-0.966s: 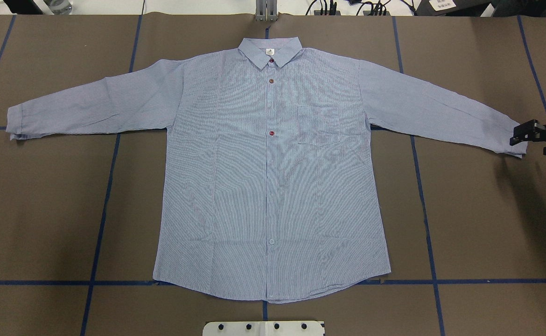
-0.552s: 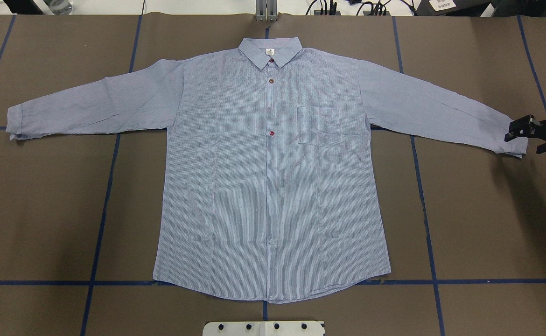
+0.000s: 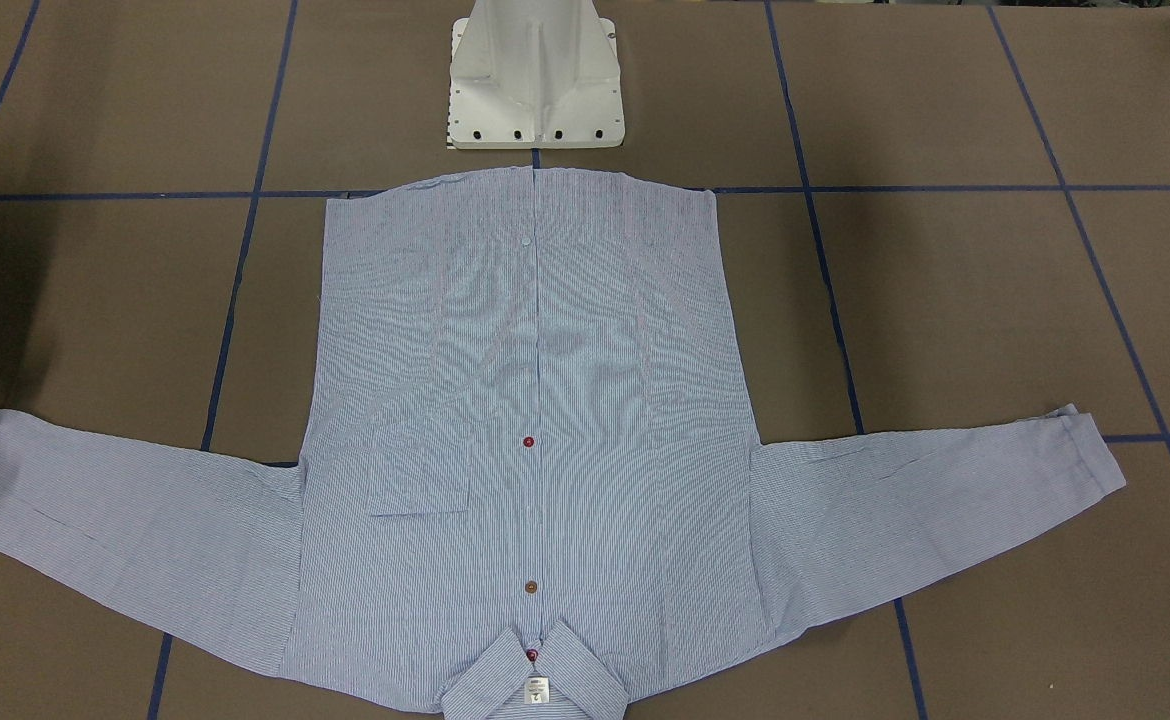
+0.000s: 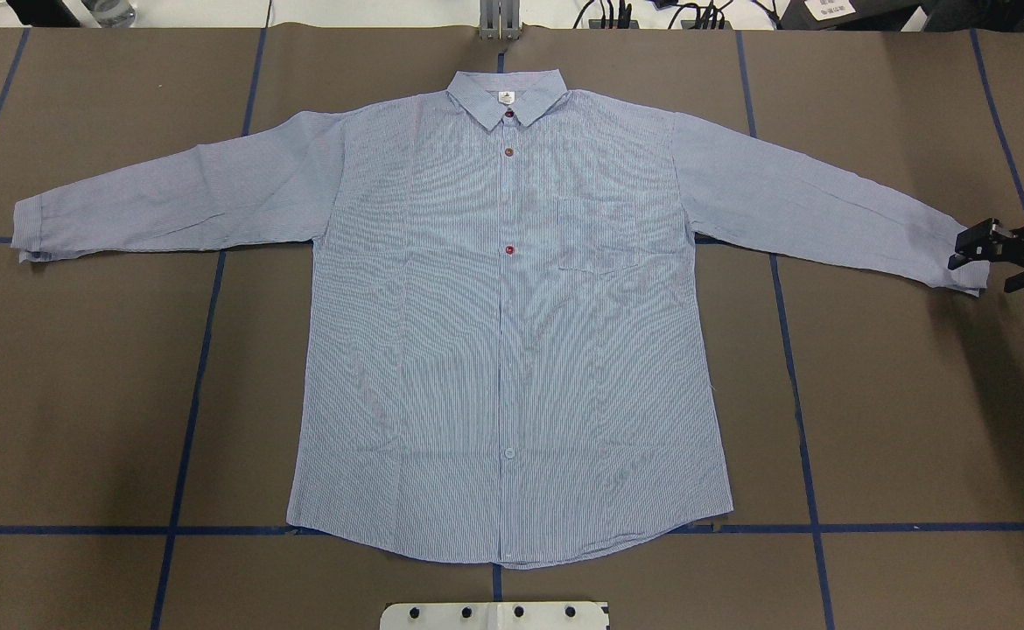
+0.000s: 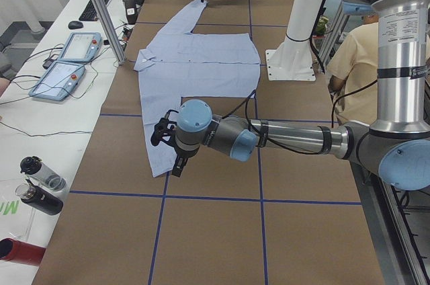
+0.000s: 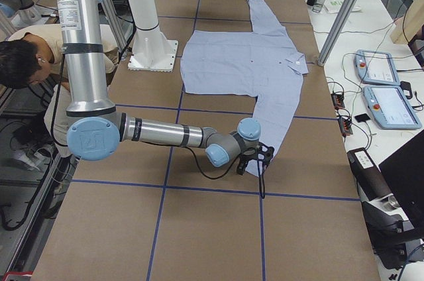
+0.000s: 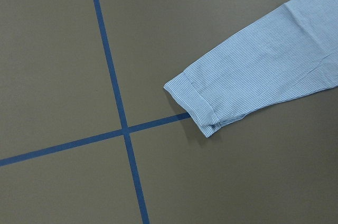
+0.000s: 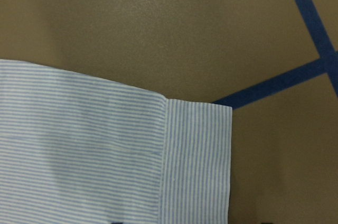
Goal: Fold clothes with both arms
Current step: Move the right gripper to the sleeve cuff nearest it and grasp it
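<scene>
Lying flat, shirt (image 4: 442, 350) points collar (image 4: 477, 101) away from pedestal (image 4: 494, 615).

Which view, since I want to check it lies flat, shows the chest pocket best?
Overhead exterior: the chest pocket faces the camera upright, outline whole. Exterior front-facing shows it too, but inverted. In the side views the shirt is too small to make it out; wrist views show only cuffs.

Light blue white-striped shirt (image 4: 442, 350), brown table (image 4: 897, 394), blue tape lines (image 4: 793, 394)
</scene>
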Motion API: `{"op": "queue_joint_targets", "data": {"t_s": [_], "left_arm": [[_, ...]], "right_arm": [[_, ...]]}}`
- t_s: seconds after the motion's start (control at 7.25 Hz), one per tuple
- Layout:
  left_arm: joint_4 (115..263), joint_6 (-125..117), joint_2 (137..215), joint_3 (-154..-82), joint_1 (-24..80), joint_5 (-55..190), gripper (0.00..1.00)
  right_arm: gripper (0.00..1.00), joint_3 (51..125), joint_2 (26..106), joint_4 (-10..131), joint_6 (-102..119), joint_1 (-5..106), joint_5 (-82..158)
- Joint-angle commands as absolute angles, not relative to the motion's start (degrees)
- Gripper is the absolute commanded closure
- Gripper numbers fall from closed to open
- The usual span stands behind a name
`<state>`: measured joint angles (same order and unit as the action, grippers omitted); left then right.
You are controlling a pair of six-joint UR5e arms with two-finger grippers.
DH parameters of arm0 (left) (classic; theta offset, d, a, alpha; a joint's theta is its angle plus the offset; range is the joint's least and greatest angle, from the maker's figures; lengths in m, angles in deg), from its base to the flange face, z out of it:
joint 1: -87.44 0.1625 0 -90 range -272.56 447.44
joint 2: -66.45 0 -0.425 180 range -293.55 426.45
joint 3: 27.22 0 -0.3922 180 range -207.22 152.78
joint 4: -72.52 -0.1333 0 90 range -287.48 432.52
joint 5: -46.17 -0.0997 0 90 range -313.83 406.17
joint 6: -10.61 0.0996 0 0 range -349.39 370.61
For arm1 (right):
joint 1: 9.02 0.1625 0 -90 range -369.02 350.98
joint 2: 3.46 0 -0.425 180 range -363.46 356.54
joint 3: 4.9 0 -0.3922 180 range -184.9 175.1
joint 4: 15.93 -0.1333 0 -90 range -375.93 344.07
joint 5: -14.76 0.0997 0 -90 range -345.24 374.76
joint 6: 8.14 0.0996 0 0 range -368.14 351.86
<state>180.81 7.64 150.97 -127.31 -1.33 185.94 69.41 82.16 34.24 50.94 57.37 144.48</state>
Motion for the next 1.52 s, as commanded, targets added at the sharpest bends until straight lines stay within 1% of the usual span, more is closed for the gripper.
{"op": "queue_joint_targets", "data": {"t_s": [0.0, 0.14, 0.55, 0.69, 0.83, 0.97, 1.24, 1.38], "left_arm": [[180.81, 7.63, 151.0, -127.42, -1.33, 185.91, 0.0], [180.81, 7.63, 151.0, -127.42, -1.33, 185.91, 0.0], [180.72, 7.54, 150.92, -127.94, -1.33, 185.91, 0.0], [180.63, 7.54, 150.91, -127.94, -1.33, 186.0, 0.0], [180.63, 7.54, 150.91, -128.03, -1.33, 186.0, 0.0], [180.63, 7.54, 150.91, -128.03, -1.33, 186.0, 0.0], [180.63, 7.54, 150.65, -128.82, -1.41, 186.0, 0.0], [180.63, 7.54, 150.56, -128.82, -1.41, 186.0, 0.0]], "right_arm": [[0.34, 68.93, 81.88, 34.34, 51.1, 57.43, 144.48], [0.42, 68.93, 81.97, 34.25, 51.27, 57.43, 144.48], [0.61, 69.01, 81.97, 34.25, 51.54, 57.43, 144.48], [0.7, 69.01, 81.97, 34.34, 51.54, 57.43, 144.48], [0.87, 69.36, 81.97, 34.34, 51.63, 57.43, 144.48], [1.0, 69.28, 81.97, 34.34, 51.63, 57.43, 144.48], [1.0, 69.54, 81.88, 34.34, 51.54, 57.43, 145.09], [0.94, 69.63, 81.62, 34.25, 51.37, 57.52, 145.71]]}}
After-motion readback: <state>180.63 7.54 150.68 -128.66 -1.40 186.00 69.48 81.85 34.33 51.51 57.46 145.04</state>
